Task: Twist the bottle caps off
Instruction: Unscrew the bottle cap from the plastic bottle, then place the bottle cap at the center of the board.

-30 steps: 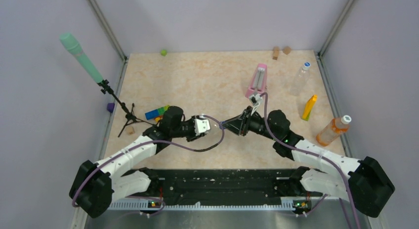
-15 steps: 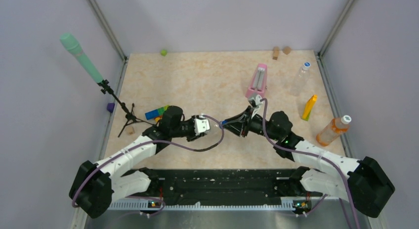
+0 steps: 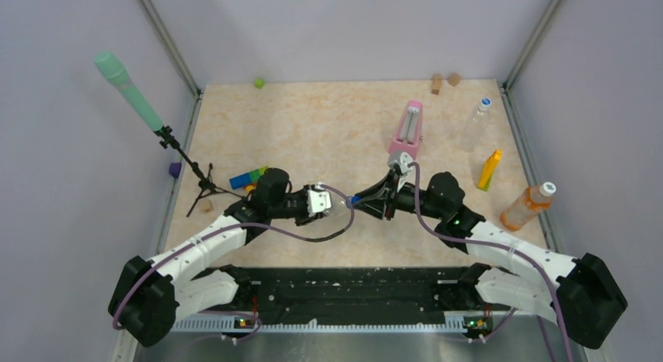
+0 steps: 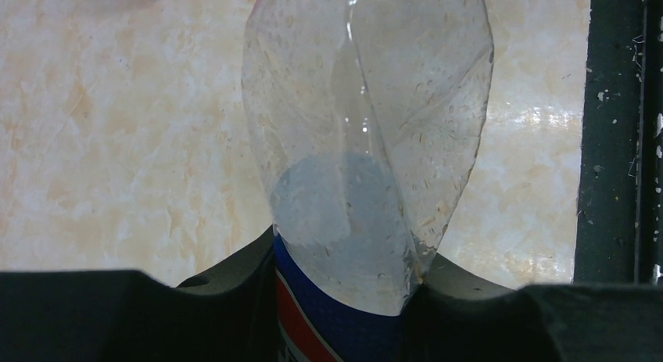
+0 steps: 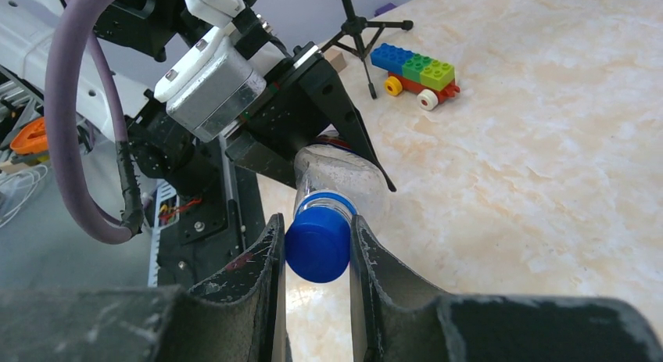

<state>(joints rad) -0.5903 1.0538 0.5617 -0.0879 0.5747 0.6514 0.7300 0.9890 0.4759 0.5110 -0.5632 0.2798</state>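
- Blue cap (image 5: 317, 249), dark, round, smooth-topped: clamped between the two fingers of the right gripper (image 5: 315, 235).
- Clear bottle (image 4: 367, 143), creased, blue-and-red label: cap on its neck, body clamped in the left gripper (image 4: 344, 295), held tilted, cap end up, above the middle of the table (image 3: 313, 120).

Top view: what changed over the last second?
The right end effector, shut on the blue cap, rolled slightly at the wrist, its camera swinging toward the near edge. Nothing was grasped or released. The left end effector stayed clamped on the labelled bottle; the orange bottle, plain bottle and metronome did not move.
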